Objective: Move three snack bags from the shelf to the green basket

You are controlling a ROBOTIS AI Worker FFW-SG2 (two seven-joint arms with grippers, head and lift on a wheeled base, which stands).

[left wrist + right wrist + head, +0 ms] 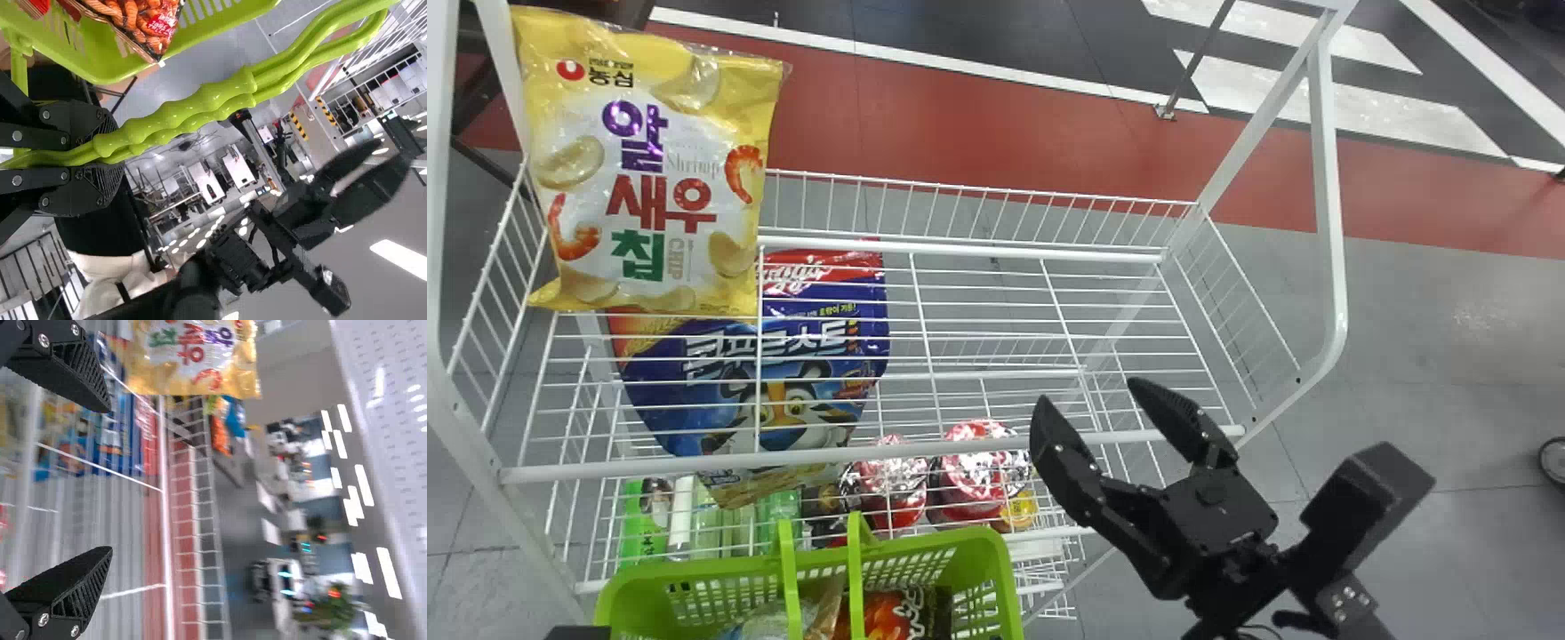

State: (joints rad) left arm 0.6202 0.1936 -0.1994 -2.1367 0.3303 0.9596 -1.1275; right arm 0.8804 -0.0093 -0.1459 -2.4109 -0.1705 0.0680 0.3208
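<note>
My right gripper point(1090, 402) stands open and empty over the front right part of the wire shelf point(1005, 437). A yellow snack bag point(640, 178) stands upright at the shelf's left end, well apart from it. In the right wrist view my gripper point(107, 480) has its fingers spread, and the yellow bag point(193, 360) is farther off. The green basket point(720, 578) is below, in front of the shelf, with an orange-red bag point(889, 615) inside. In the left wrist view my left gripper point(63, 158) is shut on the basket's handles point(180, 120), near a red-brown bag point(143, 23) in the basket.
Under the top wire level lie a blue bag with a tiger point(783, 391) and red-lidded packs point(974, 484). White posts point(1327, 178) frame the shelf's right side, and a raised wire rim point(978, 191) runs along its back. Green bottles point(645, 520) stand lower left.
</note>
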